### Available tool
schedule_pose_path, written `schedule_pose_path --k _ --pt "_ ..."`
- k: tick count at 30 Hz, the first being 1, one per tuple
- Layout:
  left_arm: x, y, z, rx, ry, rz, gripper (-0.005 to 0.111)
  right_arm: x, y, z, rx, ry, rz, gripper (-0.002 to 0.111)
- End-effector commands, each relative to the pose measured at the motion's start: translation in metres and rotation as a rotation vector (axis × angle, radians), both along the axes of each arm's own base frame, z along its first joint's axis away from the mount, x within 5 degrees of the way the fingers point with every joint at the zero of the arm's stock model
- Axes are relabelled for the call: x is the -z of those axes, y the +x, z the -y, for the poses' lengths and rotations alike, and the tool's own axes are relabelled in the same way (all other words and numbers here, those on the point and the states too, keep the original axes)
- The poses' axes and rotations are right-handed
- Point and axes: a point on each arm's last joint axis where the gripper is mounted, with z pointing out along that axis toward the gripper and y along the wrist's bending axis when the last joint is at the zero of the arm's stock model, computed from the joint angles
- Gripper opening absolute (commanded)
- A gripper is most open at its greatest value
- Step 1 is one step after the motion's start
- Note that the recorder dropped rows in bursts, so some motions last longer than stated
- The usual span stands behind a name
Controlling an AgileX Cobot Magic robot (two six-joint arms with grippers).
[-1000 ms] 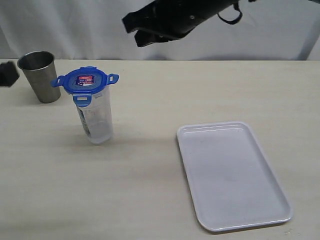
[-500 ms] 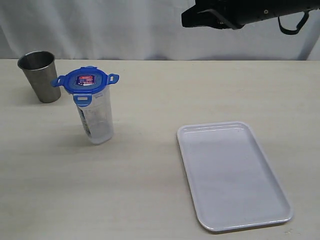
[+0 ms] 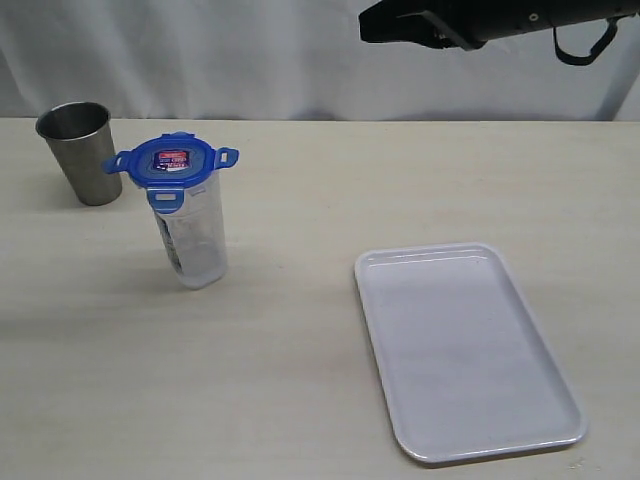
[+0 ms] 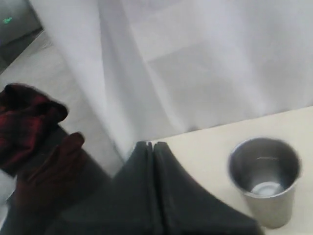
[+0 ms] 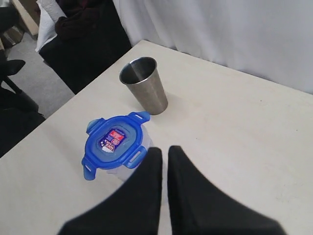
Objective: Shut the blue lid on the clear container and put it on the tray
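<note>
White curtain hangs behind a pale tabletop. Toward the far left corner stands a metal cup [image 3: 82, 150], and just beside it, a little nearer to the front edge, the clear container [image 3: 192, 245] stands upright with the blue lid [image 3: 170, 162] lying on its mouth. The lid's tabs stick outward, so I judge it is seated but not yet locked. The white tray [image 3: 465, 350] lies well apart, toward the near right corner, and the container is not on it.

The right arm [image 3: 480, 18] hangs high over the far edge. Its jaws are almost together and hold nothing. The left arm [image 4: 161, 205] is beside the cup, off the far left corner, with its jaws pressed shut and also holding nothing.

The closing step seems to be in hand. Next, I think, an arm must come down and press the tabs, then open its jaws to grip the container's side and carry it to the tray.
</note>
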Motion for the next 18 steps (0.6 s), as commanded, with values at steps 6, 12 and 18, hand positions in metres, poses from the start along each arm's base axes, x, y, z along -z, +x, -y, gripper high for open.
schedule_pose_path --k 6,12,18 --pt "0.010 -0.034 0.027 0.309 -0.111 0.029 0.000 -0.002 -0.001 0.002 0.012 0.005 -0.003 0.005" --pt "0.009 -0.033 0.028 0.373 -0.367 0.054 0.000 -0.001 -0.002 0.002 0.008 0.003 -0.005 0.005" --pt "0.006 -0.046 0.032 0.339 -0.633 -0.047 0.000 -0.002 -0.002 0.001 0.009 0.007 -0.006 0.005"
